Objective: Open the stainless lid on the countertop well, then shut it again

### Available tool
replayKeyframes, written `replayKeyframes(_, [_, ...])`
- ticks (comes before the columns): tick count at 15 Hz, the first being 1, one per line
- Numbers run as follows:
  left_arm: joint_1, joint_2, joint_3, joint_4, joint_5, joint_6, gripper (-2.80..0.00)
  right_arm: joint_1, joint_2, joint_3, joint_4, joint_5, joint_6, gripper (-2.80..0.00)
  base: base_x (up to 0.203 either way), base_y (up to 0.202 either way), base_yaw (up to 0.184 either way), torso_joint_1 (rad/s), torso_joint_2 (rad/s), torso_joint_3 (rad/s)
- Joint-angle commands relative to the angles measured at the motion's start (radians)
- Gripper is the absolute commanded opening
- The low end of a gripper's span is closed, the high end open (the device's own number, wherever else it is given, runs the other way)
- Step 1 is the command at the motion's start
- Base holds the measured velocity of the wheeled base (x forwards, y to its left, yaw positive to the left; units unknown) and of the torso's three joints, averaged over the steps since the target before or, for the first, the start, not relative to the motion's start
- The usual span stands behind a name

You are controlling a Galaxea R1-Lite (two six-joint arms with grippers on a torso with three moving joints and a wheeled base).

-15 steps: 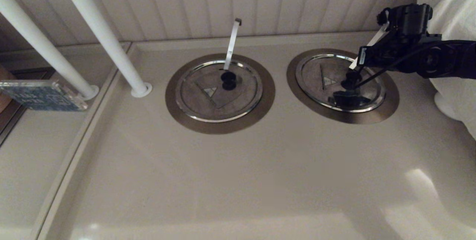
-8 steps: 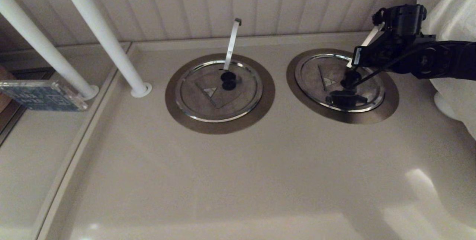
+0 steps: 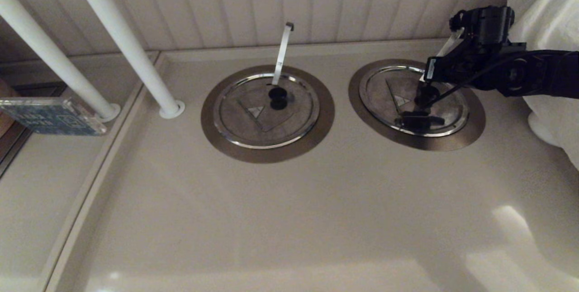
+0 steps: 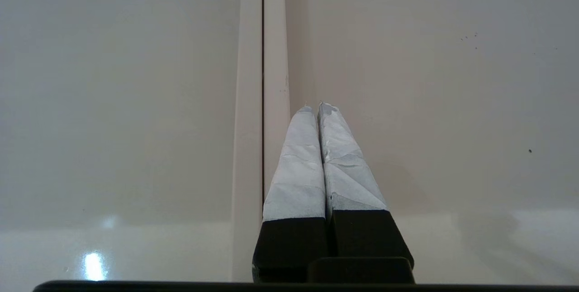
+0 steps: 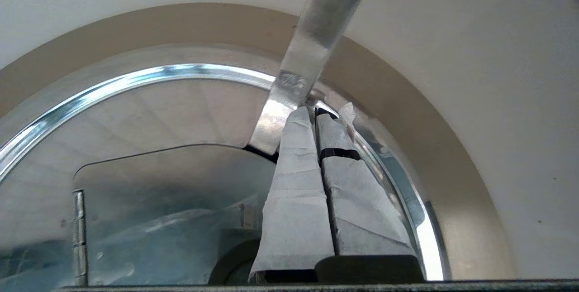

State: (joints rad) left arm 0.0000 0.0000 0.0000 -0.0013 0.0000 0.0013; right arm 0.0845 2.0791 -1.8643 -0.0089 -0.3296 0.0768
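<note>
The stainless lid (image 3: 398, 97) lies flat in the countertop well (image 3: 472, 124) on the right, its triangle sticker facing up. Its slanted strip (image 3: 448, 47) rises toward the back wall. My right gripper (image 3: 427, 78) hovers low over the lid's black knob (image 3: 425, 95), shut with nothing between its fingers. In the right wrist view its gripper tips (image 5: 315, 113) lie beside the strip (image 5: 316, 34) at its base. There the knob (image 5: 228, 262) sits under the fingers, with the flap (image 5: 172, 179) alongside. My left gripper (image 4: 316, 106) is shut and parked over a countertop seam, outside the head view.
The twin lid (image 3: 258, 111) with its nearly vertical strip (image 3: 282, 50) sits in the left ring. Two white poles (image 3: 122, 38) slant down at the back left. A white cloth (image 3: 552, 11) covers the far right. A blue patterned box (image 3: 49, 115) lies at the left.
My right gripper has shifted a little to the left over the lid. The lid itself stays flat.
</note>
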Motion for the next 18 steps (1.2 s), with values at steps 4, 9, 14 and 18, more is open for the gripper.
replayKeyframes(4, [0.0,-0.002,-0.001,0.0,0.0,0.0,-2.8,0.002,-0.082,0.063,0.021,-0.002,-0.011,-2.8,0.0,0.0,0.0,0.0,0.0,0.0])
replayKeyframes(9, [0.0,-0.002,0.0,0.0,0.0,0.0,-2.8,0.018,-0.144,0.109,0.067,-0.005,-0.02,-2.8,0.0,0.0,0.0,0.0,0.0,0.0])
replayKeyframes(14, [0.0,-0.002,0.0,0.0,0.0,0.0,-2.8,0.033,-0.302,0.192,0.069,0.005,-0.02,-2.8,0.0,0.0,0.0,0.0,0.0,0.0])
replayKeyframes(18, [0.0,-0.002,0.0,0.0,0.0,-0.001,-2.8,0.093,-0.566,0.382,0.071,0.041,-0.034,-2.8,0.0,0.0,0.0,0.0,0.0,0.0])
